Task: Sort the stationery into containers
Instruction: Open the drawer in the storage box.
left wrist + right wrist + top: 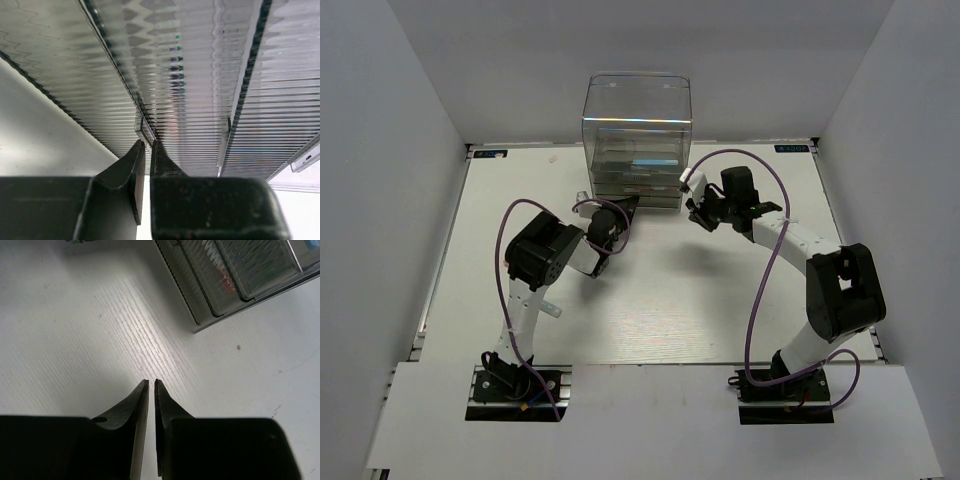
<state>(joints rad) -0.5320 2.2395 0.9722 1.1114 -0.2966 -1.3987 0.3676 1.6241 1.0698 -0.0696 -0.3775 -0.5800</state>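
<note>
Bright, even overhead light, soft arm shadows on the white table [660, 300], rainbow glare on the clear drawer box [636, 120], ribbed fronts streaky close up, left gripper [148, 143] and right gripper [151, 381] underexposed, near-black.

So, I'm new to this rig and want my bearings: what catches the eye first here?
The tall clear plastic box of stacked ribbed drawers stands at the far middle of the white table, both arms curving in towards its base. The left arm's fingers are shut right at a drawer front; the right arm's fingers, closed and empty, hang over bare table beside the box's corner.
</note>
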